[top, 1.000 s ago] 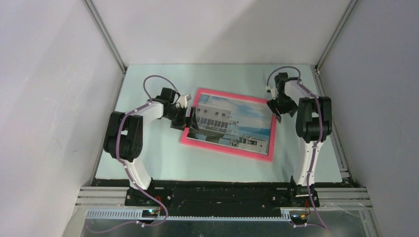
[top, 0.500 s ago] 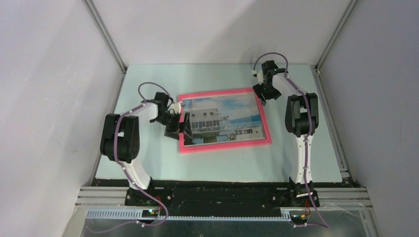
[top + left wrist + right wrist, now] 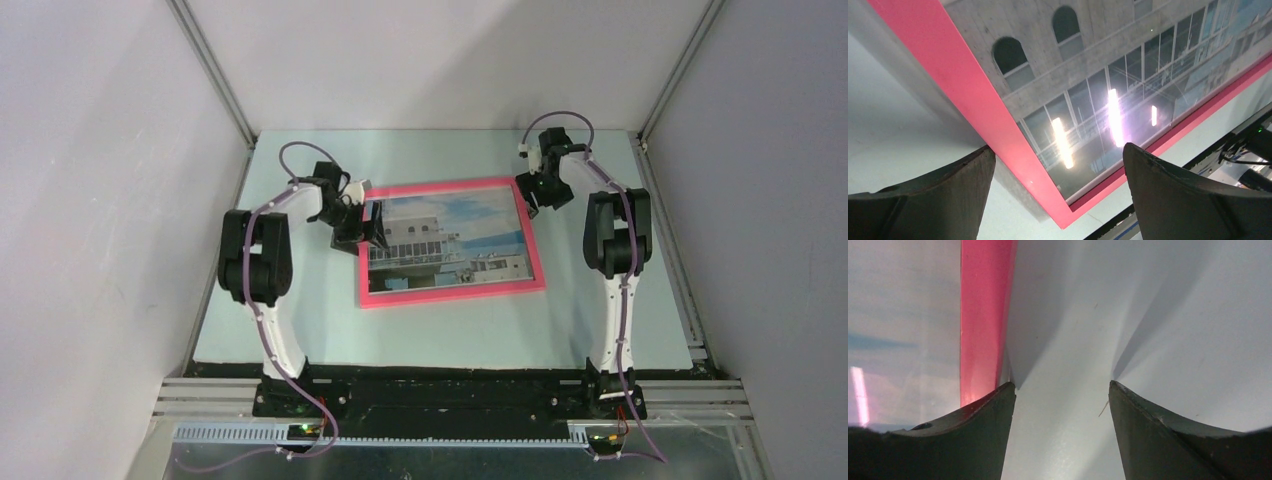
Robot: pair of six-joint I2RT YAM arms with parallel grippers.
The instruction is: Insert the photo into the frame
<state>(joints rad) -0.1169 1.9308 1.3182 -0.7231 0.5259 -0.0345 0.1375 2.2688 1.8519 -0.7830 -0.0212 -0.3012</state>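
Photo (image 3: 445,240): lay flat inside the pink frame (image 3: 450,295), mid-tabletop (image 3: 430,335). Left end effector (image 3: 368,228): fingers wide apart, straddling the frame's left border. Right end effector (image 3: 530,195): fingers apart at the frame's far right corner, holding nothing.

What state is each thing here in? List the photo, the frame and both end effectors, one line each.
the photo: face up, sitting inside the frame.
the frame: lying on the table, slightly skewed, photo in it.
left end effector: open, straddling the frame's left edge, gripping nothing.
right end effector: open, at the frame's far right corner, gripping nothing.
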